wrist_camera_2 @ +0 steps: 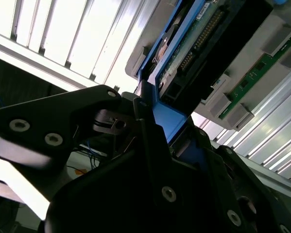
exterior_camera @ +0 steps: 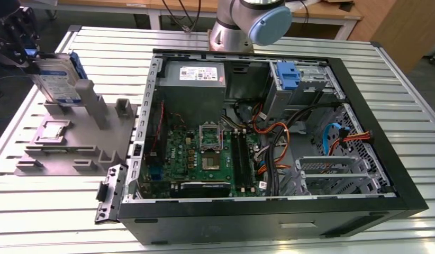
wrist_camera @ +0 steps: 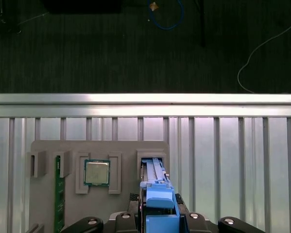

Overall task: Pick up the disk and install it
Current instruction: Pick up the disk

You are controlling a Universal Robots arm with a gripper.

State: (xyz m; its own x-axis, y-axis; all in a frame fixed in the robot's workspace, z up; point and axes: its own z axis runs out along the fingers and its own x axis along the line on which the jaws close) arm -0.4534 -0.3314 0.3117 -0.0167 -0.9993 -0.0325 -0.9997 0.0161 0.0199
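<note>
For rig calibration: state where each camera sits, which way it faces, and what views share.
Exterior view: off the arm, high, looking down on table, open computer case, grey fixture; arm base and pincer show.
First wrist view: on the wrist, looking down past the pincer at the disk's edge and fixture.
Second wrist view: beside the pincer, close on the disk's board side.
Shared: all show the pincer shut on the disk.

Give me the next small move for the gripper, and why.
Probably lift straight up. The gripper appears closed on the disk, which stands upright with its lower end at the grey holder; moving sideways toward the open case first might snag it.
</note>
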